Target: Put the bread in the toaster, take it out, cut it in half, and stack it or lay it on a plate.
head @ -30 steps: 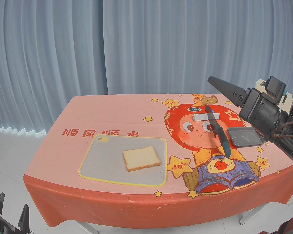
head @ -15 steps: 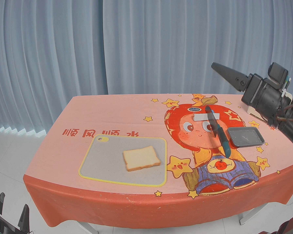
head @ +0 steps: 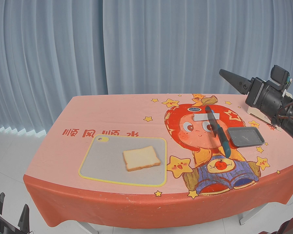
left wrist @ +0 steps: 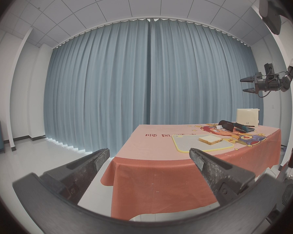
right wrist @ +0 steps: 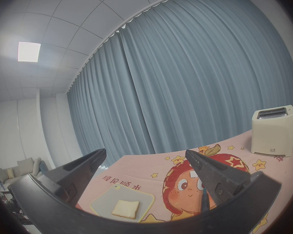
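Observation:
A slice of bread (head: 141,158) lies flat on the grey, yellow-rimmed cutting board (head: 104,160) at the table's front left. To its right lie a knife (head: 218,132) with a teal handle and a dark grey rectangular plate (head: 245,136). My right gripper (head: 232,77) hovers open and empty, high over the table's right end. Behind its arm stands the cream toaster (head: 258,112), partly hidden. The right wrist view has the toaster (right wrist: 274,131), bread (right wrist: 126,208) and open gripper (right wrist: 146,152). My left gripper (left wrist: 148,151) hangs open, low beside the table, far from the bread (left wrist: 211,139).
The table carries an orange cloth (head: 120,117) with a cartoon print. A blue curtain (head: 146,36) closes off the back. The cloth's back left part is bare. From the left wrist I see open floor (left wrist: 29,156) left of the table.
My right arm has risen and drawn back to the right, uncovering the plate and part of the toaster. Bread, knife and left arm have not moved.

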`<state>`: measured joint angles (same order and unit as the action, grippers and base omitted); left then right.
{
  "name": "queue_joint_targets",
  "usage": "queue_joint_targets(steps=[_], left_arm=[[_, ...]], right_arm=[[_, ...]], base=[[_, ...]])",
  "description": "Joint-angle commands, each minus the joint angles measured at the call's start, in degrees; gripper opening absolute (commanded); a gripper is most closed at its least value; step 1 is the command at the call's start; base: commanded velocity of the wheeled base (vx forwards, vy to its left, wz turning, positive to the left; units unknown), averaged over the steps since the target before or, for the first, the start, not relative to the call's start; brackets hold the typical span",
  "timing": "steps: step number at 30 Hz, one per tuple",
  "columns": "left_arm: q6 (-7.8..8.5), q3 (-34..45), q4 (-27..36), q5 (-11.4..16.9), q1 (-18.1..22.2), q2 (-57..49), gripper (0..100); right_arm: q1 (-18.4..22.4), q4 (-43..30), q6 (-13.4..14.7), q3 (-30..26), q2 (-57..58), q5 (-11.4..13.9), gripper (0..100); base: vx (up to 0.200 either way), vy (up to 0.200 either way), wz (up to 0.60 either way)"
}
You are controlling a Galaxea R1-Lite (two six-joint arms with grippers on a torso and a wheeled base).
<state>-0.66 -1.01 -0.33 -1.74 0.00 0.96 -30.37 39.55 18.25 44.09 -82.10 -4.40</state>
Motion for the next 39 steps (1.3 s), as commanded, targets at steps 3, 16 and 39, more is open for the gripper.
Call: queue_joint_targets(steps=[3,16,39], left_arm=[[-0.04,1.01,-0.02,-0.01,0.00,-0.08,100],[-0.04,1.01,-0.02,-0.01,-0.09,-0.08,100],[-0.04,1.01,-0.02,-0.01,0.00,0.00,100]], right_arm=[[0.13,-0.17,-0.23,-0.68,-0.07,-0.52,100],[0.40,-0.08,-1.90,-1.91,-3.33,-2.98,100],[2.68,0.00,-1.99,-2.17,-8.07,-2.89,100]], base=[[0.000,0.000,0.00],[0.000,0.000,0.00],[0.000,0.000,0.00]])
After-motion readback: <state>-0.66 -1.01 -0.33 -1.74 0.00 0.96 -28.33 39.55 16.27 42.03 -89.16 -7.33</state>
